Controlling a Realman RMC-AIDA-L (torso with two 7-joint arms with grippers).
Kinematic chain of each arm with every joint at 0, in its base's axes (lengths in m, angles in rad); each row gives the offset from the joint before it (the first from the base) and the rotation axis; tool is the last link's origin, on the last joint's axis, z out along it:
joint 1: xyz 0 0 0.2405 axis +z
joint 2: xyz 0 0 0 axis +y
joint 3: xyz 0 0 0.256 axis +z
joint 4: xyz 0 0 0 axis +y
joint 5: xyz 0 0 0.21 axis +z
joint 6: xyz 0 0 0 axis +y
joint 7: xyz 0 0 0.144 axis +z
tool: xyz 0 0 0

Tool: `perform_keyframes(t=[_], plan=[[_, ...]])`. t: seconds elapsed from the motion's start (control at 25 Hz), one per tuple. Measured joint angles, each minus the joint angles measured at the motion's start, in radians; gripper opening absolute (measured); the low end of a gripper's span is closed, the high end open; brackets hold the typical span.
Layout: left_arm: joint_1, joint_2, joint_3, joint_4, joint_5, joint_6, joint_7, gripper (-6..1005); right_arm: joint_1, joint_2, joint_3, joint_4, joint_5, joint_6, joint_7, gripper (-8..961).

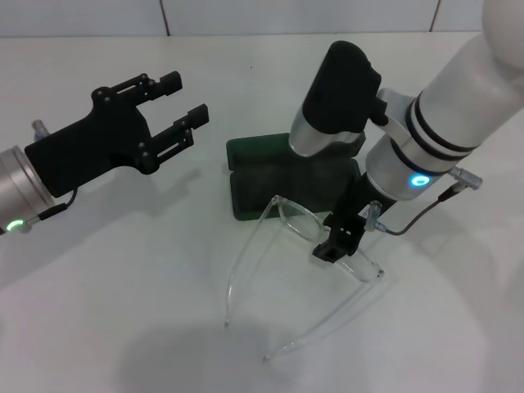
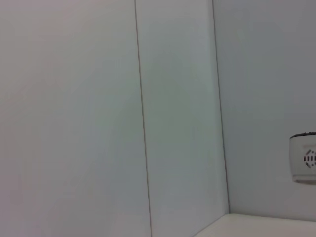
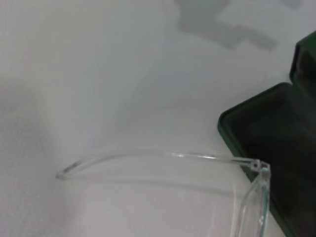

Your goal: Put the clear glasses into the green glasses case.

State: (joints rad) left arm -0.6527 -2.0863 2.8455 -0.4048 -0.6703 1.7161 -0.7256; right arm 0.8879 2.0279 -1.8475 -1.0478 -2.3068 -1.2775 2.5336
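Observation:
The clear glasses point(image 1: 291, 214) sit just in front of the green glasses case point(image 1: 254, 176), their long arms spread toward the table's near edge. My right gripper point(image 1: 336, 243) is part open at the lens's right side. The case lies open, its far part hidden under my right arm. The right wrist view shows one clear arm point(image 3: 148, 155) and its hinge beside the case's open tray point(image 3: 266, 128). My left gripper point(image 1: 190, 98) hovers open and empty, left of the case.
The white table point(image 1: 123, 286) stretches left of and in front of the glasses. A tiled wall runs along the back. The left wrist view shows only wall panels and a small white device point(image 2: 303, 158).

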Motion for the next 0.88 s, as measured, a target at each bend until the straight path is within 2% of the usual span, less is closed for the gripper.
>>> perform_keyframes(t=[0.8, 0.88], plan=[[0.01, 0.0, 0.0, 0.033, 0.0, 0.0, 0.026, 562, -0.011, 0.0, -0.058, 0.024, 0.023, 0.073, -0.007, 389], [0.01, 0.0, 0.0, 0.042, 0.0, 0.0, 0.029, 562, -0.011, 0.0, -0.068, 0.023, 0.023, 0.084, -0.008, 306]])
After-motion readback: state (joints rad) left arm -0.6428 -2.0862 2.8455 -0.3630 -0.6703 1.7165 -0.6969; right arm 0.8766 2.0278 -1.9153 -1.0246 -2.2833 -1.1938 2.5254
